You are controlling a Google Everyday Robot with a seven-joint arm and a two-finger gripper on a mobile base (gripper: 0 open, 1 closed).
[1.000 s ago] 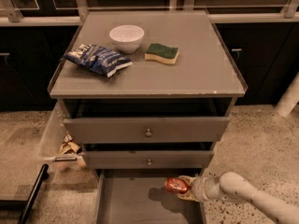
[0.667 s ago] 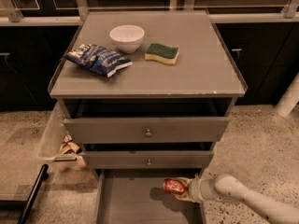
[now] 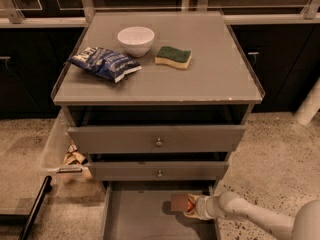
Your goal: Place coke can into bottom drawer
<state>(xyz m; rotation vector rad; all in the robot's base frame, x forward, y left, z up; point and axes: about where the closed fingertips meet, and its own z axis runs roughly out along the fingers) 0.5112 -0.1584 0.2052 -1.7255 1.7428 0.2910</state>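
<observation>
Gripper [image 3: 189, 204], coke can [image 3: 179, 202] leftward over drawer [image 3: 135, 215]

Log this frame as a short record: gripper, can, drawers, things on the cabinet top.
gripper: gripper low at right, over the bottom drawer, gripping the coke can
coke can: held inside the drawer's span; contact with the floor unclear
bottom drawer: pulled open
upper drawers: two, round knobs
cabinet top: white bowl, blue chip bag, sponge

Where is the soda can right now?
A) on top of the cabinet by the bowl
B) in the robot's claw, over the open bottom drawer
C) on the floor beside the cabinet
B: the gripper holds the coke can over the bottom drawer.
</observation>
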